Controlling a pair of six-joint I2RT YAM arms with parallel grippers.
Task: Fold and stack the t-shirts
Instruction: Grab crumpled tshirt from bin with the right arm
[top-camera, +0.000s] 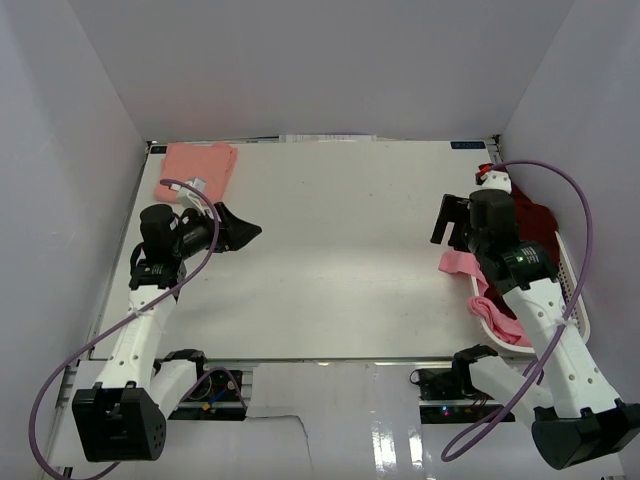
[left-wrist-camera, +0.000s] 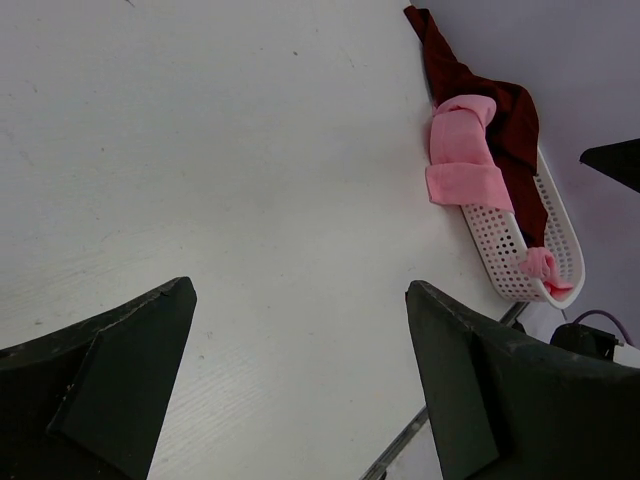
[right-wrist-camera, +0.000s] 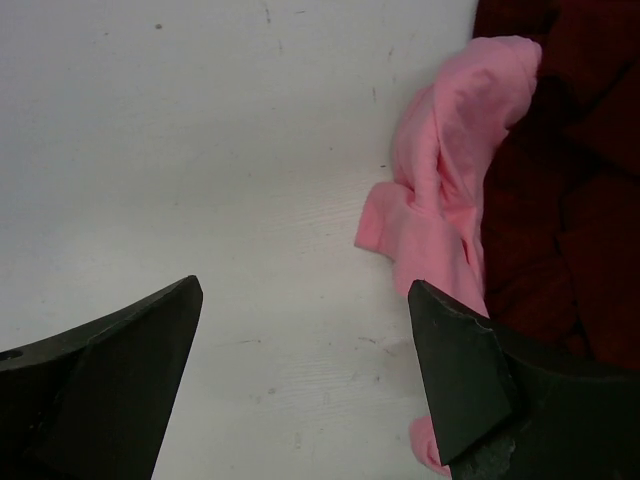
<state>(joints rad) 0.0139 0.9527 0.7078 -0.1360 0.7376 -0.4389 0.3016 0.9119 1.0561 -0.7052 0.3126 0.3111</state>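
Note:
A folded salmon t-shirt (top-camera: 197, 168) lies at the table's far left corner. At the right edge, a dark maroon t-shirt (top-camera: 535, 225) (left-wrist-camera: 500, 110) (right-wrist-camera: 570, 200) is heaped in a white mesh basket (top-camera: 578, 300) (left-wrist-camera: 500, 250). A bright pink t-shirt (top-camera: 458, 263) (left-wrist-camera: 460, 150) (right-wrist-camera: 440, 180) spills over the basket's rim onto the table. More pink cloth (top-camera: 500, 320) sits at the basket's near end. My left gripper (top-camera: 240, 232) (left-wrist-camera: 300, 288) hovers open just right of the salmon shirt, holding nothing. My right gripper (top-camera: 450, 220) (right-wrist-camera: 305, 286) is open above bare table, just left of the pink shirt.
The white table (top-camera: 340, 250) is boxed in by pale walls at the back and both sides. Purple cables (top-camera: 585, 230) loop from each arm. The table's near edge carries the arm bases and some electronics (top-camera: 210, 385).

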